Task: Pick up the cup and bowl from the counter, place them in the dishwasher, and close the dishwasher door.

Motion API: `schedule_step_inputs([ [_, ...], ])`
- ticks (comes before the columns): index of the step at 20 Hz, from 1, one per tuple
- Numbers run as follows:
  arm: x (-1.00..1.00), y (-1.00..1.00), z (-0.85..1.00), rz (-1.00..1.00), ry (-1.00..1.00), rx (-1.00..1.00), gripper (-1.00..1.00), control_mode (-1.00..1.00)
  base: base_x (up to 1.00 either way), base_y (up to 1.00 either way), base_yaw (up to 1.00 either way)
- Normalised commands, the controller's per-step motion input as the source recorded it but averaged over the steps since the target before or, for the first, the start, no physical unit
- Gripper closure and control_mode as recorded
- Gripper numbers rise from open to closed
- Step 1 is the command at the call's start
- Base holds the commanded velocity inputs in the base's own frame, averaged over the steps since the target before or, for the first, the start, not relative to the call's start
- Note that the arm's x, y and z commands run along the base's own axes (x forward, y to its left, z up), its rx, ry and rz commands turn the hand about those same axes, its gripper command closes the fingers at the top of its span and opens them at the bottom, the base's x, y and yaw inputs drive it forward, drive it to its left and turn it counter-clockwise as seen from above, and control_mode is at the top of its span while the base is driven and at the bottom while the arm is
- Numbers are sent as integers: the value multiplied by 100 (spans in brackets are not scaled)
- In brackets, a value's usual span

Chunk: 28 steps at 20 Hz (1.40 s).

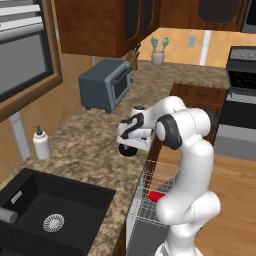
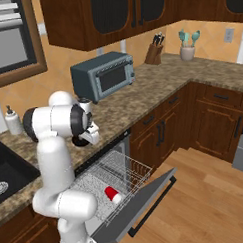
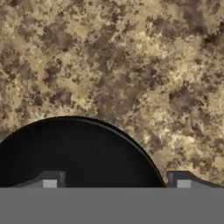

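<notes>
- The hand [image 3: 114,181] hangs low over the black bowl [image 3: 74,151], pointing down at the surface [image 3: 131,57]. Its two fingers [image 3: 49,180] stand wide apart and hold nothing: one tip sits over the bowl's hollow, the other just outside the rim.
- In the left base view the hand [image 1: 131,142] is at the front edge of the speckled granite surface [image 1: 85,145], with the bowl [image 1: 127,150] showing as a dark disc directly beneath it.
- The bowl rests upright on the surface, above the open dishwasher [image 2: 113,181]. The red cup [image 2: 113,195] already lies on its side in the white wire rack [image 2: 120,171], so this step is the grasp on the bowl.
- To do it well, the fingers should straddle the rim wall, one inside and one outside, and go low enough for the pads to take the wall rather than its lip.
- Closing should be slow. A shallow, smooth bowl is likely to tip or skate toward the edge if only one pad touches first.
- A straight vertical lift is advisable before any swing toward the rack.
- The dishwasher door [image 2: 147,202] lies folded down and open, its bar handle [image 2: 154,204] facing the floor; it closes last.
</notes>
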Motion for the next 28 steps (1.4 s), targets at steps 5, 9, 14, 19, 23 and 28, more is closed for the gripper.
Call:
schedule_step_inputs([
  [5, 13, 5, -43, 0, 0, 4, 100, -100, 0, 0, 0],
  [9, -18, -6, -10, -2, -7, 2, 100, -100, 0, 0, 0],
  [14, -51, -23, 0, -5, -14, 5, 100, -100, 0, 0, 0],
  [19, -93, -52, 0, -6, -17, 8, 100, -100, 0, 0, 0],
  [23, -87, -69, 35, -10, -7, 10, 100, -100, 0, 0, 0],
  [28, -14, -91, 2, -17, 7, 8, 100, -100, 0, 0, 0],
])
